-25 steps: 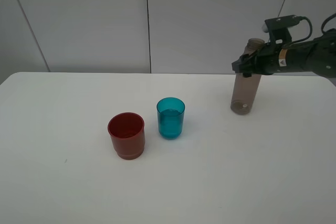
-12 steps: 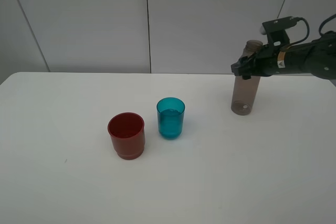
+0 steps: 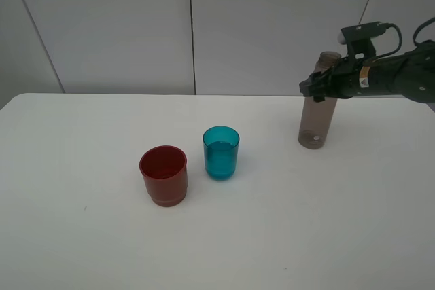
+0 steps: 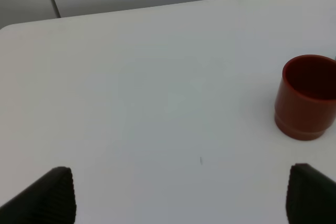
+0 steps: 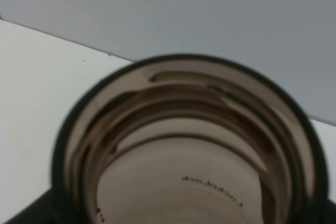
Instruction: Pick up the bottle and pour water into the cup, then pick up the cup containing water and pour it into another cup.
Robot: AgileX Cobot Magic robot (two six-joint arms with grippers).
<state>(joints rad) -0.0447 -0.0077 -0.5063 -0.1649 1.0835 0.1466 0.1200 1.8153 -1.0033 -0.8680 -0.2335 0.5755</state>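
Observation:
The smoky brown bottle (image 3: 318,117) stands nearly upright at the right rear of the white table (image 3: 306,229), its base on or just above the tabletop. My right gripper (image 3: 325,85) is shut on its upper body. The right wrist view looks down into the bottle's open neck (image 5: 189,145). The teal cup (image 3: 221,153), with water in it, stands mid-table. Another cup, red (image 3: 164,175), sits just to its front left and shows in the left wrist view (image 4: 307,98). My left gripper (image 4: 178,203) is open, its fingertips (image 4: 50,195) far apart, well short of the red cup.
Grey wall panels (image 3: 190,25) rise behind the table's far edge. A wide stretch of bare tabletop separates the bottle from the two cups. The left arm is outside the exterior high view.
The right gripper and bottle rose a touch and settled back to about the same spot. Both cups have stayed put.

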